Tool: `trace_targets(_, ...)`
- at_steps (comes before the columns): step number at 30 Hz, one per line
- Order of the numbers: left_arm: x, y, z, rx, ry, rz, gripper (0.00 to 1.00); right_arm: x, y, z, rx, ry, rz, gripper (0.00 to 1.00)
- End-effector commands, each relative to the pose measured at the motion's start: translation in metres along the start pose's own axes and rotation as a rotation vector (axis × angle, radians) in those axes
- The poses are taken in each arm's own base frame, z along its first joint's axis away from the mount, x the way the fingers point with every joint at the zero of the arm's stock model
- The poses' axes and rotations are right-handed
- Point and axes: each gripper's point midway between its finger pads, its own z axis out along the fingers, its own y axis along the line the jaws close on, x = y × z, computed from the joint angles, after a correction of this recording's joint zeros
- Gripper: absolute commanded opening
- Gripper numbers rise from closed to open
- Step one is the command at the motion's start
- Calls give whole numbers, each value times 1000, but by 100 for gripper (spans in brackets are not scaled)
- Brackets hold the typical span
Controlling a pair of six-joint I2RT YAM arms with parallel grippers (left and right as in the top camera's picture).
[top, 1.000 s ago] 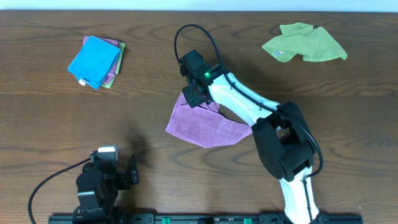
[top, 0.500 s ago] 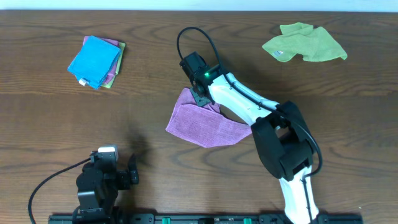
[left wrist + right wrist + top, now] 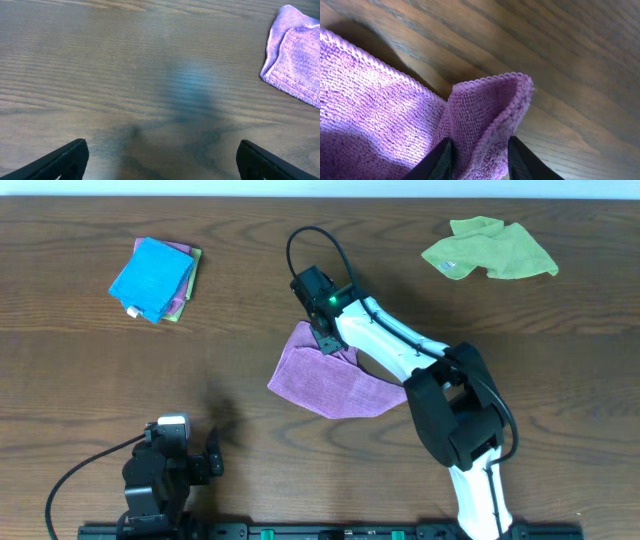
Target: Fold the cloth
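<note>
Black and partly open, the right gripper (image 3: 477,159) is closing on one pointy corner of the fuzzy purple cloth (image 3: 335,380). The rest of the cloth lies flat in the middle of the brown wooden table (image 3: 560,360). The fingers have not pinched the corner yet, so I think the cloth could slip out if the arm pulls fast. If the arm stays too low, it might drag the whole cloth along and not fold it. A crooked pull would probably make a crooked fold. There is lots of bare wood around the cloth, most of all toward the near edge. The left gripper (image 3: 162,162) is wide open and holds nothing, down by the near left corner. The crumpled lime-green cloth (image 3: 490,248) by the far right corner and the neat stack of folded cloths with a blue one on top (image 3: 155,278) by the far left corner are both well apart from it.
</note>
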Motion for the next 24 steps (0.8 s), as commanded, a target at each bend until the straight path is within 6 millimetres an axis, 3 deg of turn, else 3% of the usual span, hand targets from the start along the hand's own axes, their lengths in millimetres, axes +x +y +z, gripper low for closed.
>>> trace_targets(1,7,1,2,-5,20,-6,96,3,-11,2,48,12,10,37)
trace_targets(7,7,1,2,-5,20,-6,96,2,-13,-3,53,19,8,36)
trace_targets(14,7,1,2,-5,21,-7,96,-16,-19,-29,41,-47,32,33)
trace_targets(22,7,1,2,-5,21,-7,95,-9,-23,-29,46,-18,29,29)
trace_targets(24,7,1,2,-5,20,-6,95,-6,-25,-28,49,-6,29,22)
